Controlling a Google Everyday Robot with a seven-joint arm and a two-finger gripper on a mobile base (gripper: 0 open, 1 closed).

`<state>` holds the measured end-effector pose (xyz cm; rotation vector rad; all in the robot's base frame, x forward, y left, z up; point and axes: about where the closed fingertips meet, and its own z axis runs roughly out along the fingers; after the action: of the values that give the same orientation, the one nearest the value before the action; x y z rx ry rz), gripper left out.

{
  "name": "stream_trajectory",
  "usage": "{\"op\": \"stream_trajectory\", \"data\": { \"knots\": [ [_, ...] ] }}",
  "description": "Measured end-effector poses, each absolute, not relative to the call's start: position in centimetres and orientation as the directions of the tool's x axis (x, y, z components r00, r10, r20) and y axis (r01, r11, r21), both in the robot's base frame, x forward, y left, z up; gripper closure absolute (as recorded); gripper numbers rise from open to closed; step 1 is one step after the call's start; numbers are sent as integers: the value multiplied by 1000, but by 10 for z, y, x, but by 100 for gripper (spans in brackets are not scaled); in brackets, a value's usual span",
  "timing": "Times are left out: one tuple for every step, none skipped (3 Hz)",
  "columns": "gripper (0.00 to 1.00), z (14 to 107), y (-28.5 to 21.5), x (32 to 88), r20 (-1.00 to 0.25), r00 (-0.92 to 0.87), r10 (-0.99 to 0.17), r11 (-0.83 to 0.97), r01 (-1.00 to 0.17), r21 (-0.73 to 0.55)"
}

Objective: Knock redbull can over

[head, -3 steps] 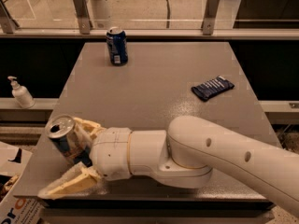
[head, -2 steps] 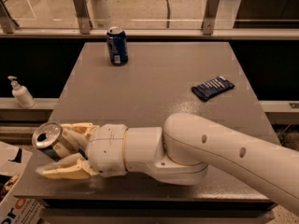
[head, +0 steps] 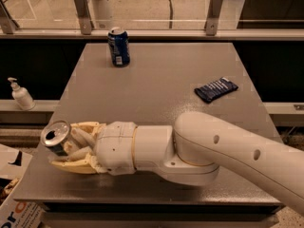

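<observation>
Two cans are in view. The redbull can [head: 56, 137] is at the lower left of the frame, by the left front edge of the bench [head: 161, 80]. A darker blue can [head: 118, 47] stands upright near the far edge, upper left of centre and well apart from the first. There is one dark blue flat packet [head: 216, 89] lying on the bench at the right of the frame, clear of both cans. One white pump bottle [head: 21, 95] stands on a ledge off the bench at the left edge. One cardboard box [head: 12, 208] with orange lettering sits in the lower left corner below the bench, and what is in it cannot be made out. The redbull can is tilted rather than upright, with its shiny silver top turned up toward the viewer. Whether the top is opened cannot be told. A single white arm [head: 228, 156] enters from the lower right and reaches leftward, low across the front of the bench, with its thick wrist section roughly level. The end effector [head: 62, 145] is at the lower left, pointing toward the left edge. Its two cream fingers [head: 83, 126] are nearly closed, one above and one below, with the tilted redbull can between them at their tips. The upper finger lies just beside the can's rim and the lower one runs under its body. Both fingers press on the can.
</observation>
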<state>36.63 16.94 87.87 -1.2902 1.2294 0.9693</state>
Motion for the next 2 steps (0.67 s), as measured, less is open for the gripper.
{"op": "stream_trajectory", "data": {
  "knots": [
    [100,887,148,378,-973,158,-167,112,-978,-178],
    [100,897,121,395,-955,181,-235,129,-968,-215]
  ]
}}
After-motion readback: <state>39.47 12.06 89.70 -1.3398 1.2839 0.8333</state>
